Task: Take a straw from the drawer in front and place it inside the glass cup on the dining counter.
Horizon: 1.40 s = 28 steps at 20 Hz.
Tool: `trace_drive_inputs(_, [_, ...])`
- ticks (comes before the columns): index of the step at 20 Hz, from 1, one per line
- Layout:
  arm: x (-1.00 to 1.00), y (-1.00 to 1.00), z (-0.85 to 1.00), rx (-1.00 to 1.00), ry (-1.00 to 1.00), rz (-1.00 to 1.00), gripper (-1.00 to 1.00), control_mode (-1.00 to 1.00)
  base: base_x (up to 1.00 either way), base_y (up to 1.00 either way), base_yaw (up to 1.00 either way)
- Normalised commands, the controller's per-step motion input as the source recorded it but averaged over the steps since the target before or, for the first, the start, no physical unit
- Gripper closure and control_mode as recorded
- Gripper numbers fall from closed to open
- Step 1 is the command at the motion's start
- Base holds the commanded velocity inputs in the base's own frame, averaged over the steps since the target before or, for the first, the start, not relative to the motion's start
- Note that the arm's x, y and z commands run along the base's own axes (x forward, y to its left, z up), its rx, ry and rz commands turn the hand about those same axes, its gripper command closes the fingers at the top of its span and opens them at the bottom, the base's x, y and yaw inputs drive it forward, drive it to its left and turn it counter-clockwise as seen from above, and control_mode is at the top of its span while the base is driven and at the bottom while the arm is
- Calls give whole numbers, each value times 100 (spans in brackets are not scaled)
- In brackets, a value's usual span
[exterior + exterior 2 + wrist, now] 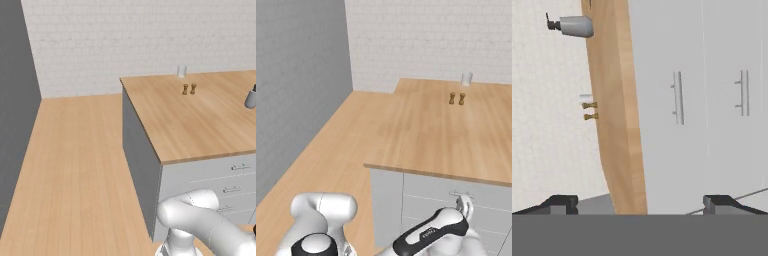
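Note:
The drawer (662, 150) is the top one under the dining counter (614, 100), shut, with a slim silver handle (678, 97). The straw is hidden. My gripper (642, 204) is open, its fingertips wide apart, facing the drawer front from a short distance with nothing between them. In the right base view the gripper (464, 202) hangs just in front of the drawer (426, 187) by its handle. The glass cup (181, 71) (466, 78) stands at the far edge of the counter (200, 125) (446, 135); it also peeks out behind the counter's edge as the glass cup (585, 98).
Two tiny brown shakers (189, 89) (456, 98) stand just in front of the cup. A grey soap bottle (251, 97) (574, 26) stands further right on the top. More drawers (732, 150) lie below the top one. Wooden floor (75, 165) runs left of the island.

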Motion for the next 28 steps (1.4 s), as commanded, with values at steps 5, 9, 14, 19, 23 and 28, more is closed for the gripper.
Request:
trace_drive_inputs(5, [78,0,-7,9,1,0,-100,-100,0,0,0])
trace_drive_inputs(9, [81,0,-7,3,16,0,-100,-100,0,0,0])
trace_drive_inputs(14, [43,0,-50,6,4,0,-100,-100,0,0,0])
trace_drive_inputs(19, [21,0,-55,5,0,0,-100,-100,0,0,0])
trace_drive_inputs(23, [37,0,-29,4,0,0,-100,-100,0,0,0])
trace_drive_inputs(28, [16,-26,-37,6,0,0,-100,-100,0,0,0])
